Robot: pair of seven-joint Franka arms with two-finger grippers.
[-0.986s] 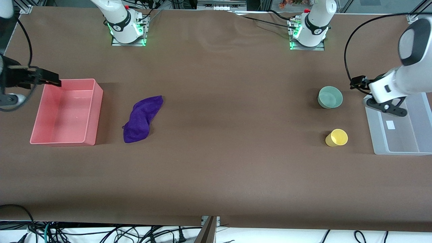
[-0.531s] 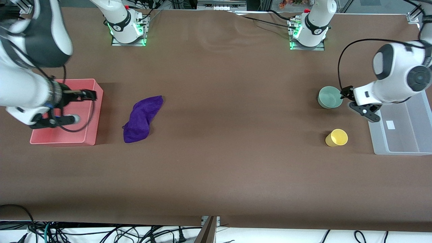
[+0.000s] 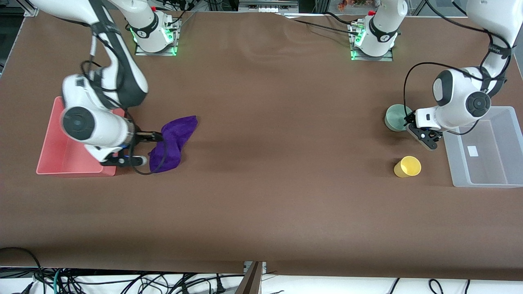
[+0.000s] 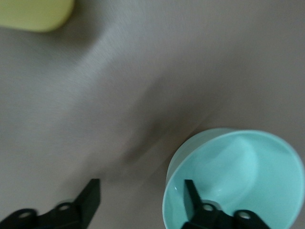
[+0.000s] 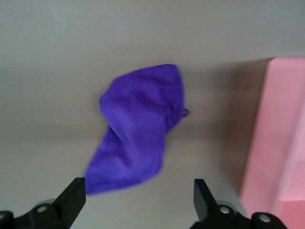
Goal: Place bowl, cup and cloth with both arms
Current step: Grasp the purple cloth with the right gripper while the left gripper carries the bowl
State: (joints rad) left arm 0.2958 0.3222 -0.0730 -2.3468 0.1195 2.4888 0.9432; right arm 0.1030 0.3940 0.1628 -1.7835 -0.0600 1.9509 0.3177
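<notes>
Caught both pincers spread wide, left pincer [image 3: 410, 122] straddling the rim of the bowl [image 3: 395, 117] near the desk's left-arm edge, right pincer [image 3: 152, 143] over the cloth [image 3: 173, 143] beside the pink bin [image 3: 61, 157], cup [image 3: 407, 166] untouched, probably pre-grab.

bowl [image 4: 248, 171]: smooth mint plastic, slight sheen
cup [image 3: 407, 166]: smooth yellow plastic
cloth [image 5: 136, 129]: soft, matt purple fabric
table [image 3: 278, 143]: matt brown covering
</notes>
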